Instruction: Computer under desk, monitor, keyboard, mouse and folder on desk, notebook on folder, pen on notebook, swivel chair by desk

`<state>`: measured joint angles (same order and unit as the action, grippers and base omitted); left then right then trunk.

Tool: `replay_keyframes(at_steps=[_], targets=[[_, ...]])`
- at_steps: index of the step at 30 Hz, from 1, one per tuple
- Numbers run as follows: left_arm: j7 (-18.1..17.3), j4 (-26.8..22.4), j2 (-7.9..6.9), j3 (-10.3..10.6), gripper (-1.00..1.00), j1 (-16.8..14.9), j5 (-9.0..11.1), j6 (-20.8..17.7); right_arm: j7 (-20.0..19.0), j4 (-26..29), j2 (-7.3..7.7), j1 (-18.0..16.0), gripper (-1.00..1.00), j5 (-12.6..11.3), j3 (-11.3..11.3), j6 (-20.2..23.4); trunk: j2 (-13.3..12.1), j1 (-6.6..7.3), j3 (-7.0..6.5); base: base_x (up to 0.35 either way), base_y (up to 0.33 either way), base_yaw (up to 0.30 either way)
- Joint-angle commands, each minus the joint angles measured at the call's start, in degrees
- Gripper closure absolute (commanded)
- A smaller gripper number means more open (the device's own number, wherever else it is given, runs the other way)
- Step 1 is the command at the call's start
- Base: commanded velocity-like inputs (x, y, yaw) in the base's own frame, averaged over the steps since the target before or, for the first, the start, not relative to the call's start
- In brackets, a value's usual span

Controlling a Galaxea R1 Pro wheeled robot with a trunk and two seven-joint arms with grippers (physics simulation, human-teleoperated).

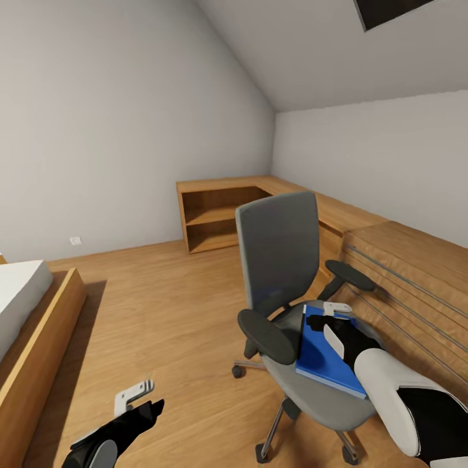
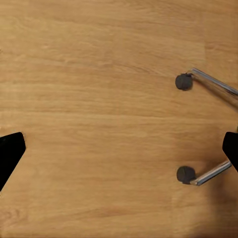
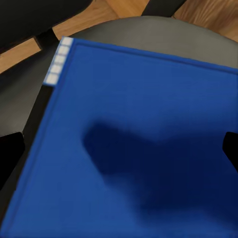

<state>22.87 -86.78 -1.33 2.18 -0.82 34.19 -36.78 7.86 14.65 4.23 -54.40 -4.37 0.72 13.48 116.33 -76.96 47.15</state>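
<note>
On the grey seat of the swivel chair [image 1: 286, 260] lies the blue folder [image 1: 325, 354]. Directly above it hovers the right gripper [image 1: 333, 320], fingers spread apart, seemingly poised for a grasp. Low over the wooden floor [image 1: 169, 312], the left gripper [image 1: 138, 398] hangs idle, also spread, holding nothing.

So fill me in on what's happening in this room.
The robot is going for the blue folder lying on the swivel chair. Its right hand hangs open just above the folder, not yet gripping it. The left hand is open and idle, low over the wooden floor beside the chair's base.
</note>
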Motion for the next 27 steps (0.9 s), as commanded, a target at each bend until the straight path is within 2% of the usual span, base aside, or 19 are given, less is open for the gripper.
replay_keyframes(at_steps=[1, 5, 10, 27], targets=[[0.6, 0.0, -0.05, -0.3, -1.00, 0.0, 0.6, -0.1, 0.0, 0.1, -0.01, 0.0, -1.00, -0.5, 0.0, 0.3, 0.0, 0.00, 0.06, 0.000, 0.000, 0.000], [0.5, 0.2, 0.07, -1.0, -1.00, -0.1, 0.5, 0.0, -2.1, 0.2, -0.01, 0.0, -1.00, -0.4, 0.0, 0.4, 0.0, 0.00, 0.06, 0.000, 0.000, 0.000], [0.5, 0.3, 0.05, -1.1, -1.00, -0.1, 0.5, 0.0, -3.0, 0.2, -0.07, 0.0, -1.00, -0.4, -0.1, 0.5, 0.0, 0.00, 0.06, 0.000, 0.000, 0.000], [0.5, 0.3, 0.07, -1.1, -1.00, -0.1, 0.4, 0.0, -3.2, 0.2, -0.18, 0.0, -1.00, -0.4, -0.1, 0.6, 0.0, 0.00, 0.06, 0.000, 0.000, 0.003]])
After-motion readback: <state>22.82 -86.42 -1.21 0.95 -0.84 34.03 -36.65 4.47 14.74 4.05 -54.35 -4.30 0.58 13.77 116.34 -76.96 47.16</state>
